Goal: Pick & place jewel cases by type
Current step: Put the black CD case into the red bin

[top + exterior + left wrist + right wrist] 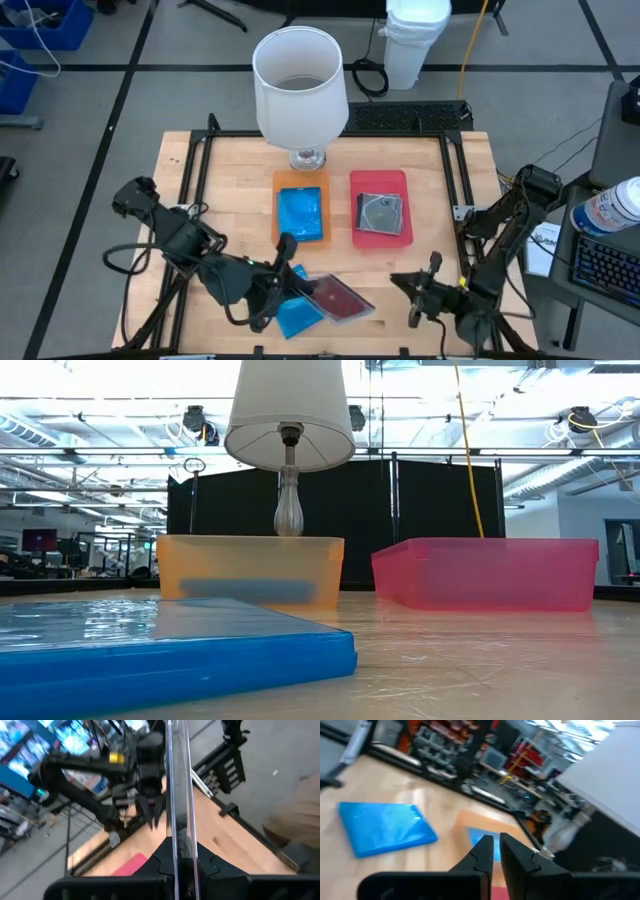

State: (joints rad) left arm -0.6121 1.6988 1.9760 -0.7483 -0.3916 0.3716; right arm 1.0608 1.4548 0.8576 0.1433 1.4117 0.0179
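A white lamp (299,85) with a glass base stands at the far edge of the wooden table (230,200), just behind the orange tray (300,184). The red tray (379,182) sits just beside the orange one, on its right. Behind the table a white bin (414,42) stands on the floor. A keyboard (606,265) and a bottle (609,206) lie off to the right.

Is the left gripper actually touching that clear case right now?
Touching. The left wrist view shows the left gripper clamped on the clear case, held edge-on between its fingers.
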